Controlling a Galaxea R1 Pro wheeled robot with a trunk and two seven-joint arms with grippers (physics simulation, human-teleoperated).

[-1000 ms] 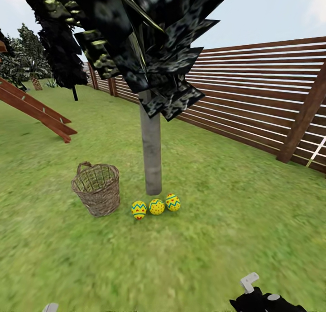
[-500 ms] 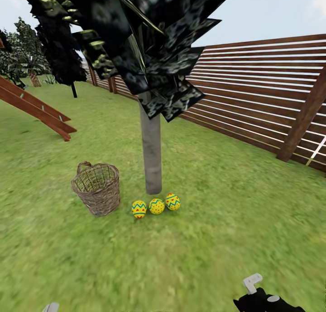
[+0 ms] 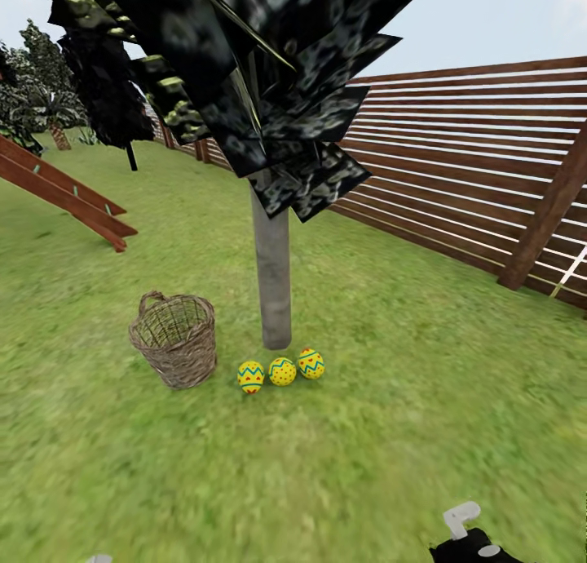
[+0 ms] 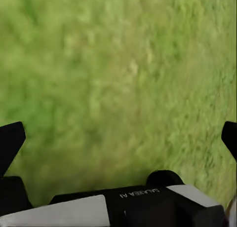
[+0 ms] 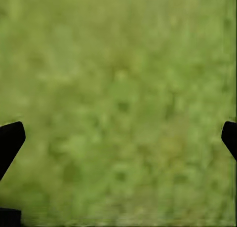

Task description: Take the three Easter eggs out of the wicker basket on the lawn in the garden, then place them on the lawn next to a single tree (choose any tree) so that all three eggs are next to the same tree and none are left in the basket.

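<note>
Three yellow Easter eggs with blue zigzag bands lie in a row on the lawn [image 3: 383,432]: the left egg [image 3: 250,377], the middle egg [image 3: 282,372] and the right egg [image 3: 311,364]. They rest just in front of the foot of the pale grey tree [image 3: 275,277]. The wicker basket [image 3: 174,339] stands upright to the left of the eggs, and no egg shows through its weave. My left gripper [image 4: 118,138] and right gripper [image 5: 118,138] are both open, fingers wide apart over bare grass, far from the eggs.
A brown slat fence [image 3: 473,179] runs along the right. A wooden ramp of the play structure [image 3: 65,200] slopes at the left. Dark leaf clusters [image 3: 244,65] hang low over the trunk. My right arm's end [image 3: 469,538] pokes in at the bottom edge.
Both arm ends have sunk toward the bottom edge of the head view. Eggs, basket and tree have kept their places.
</note>
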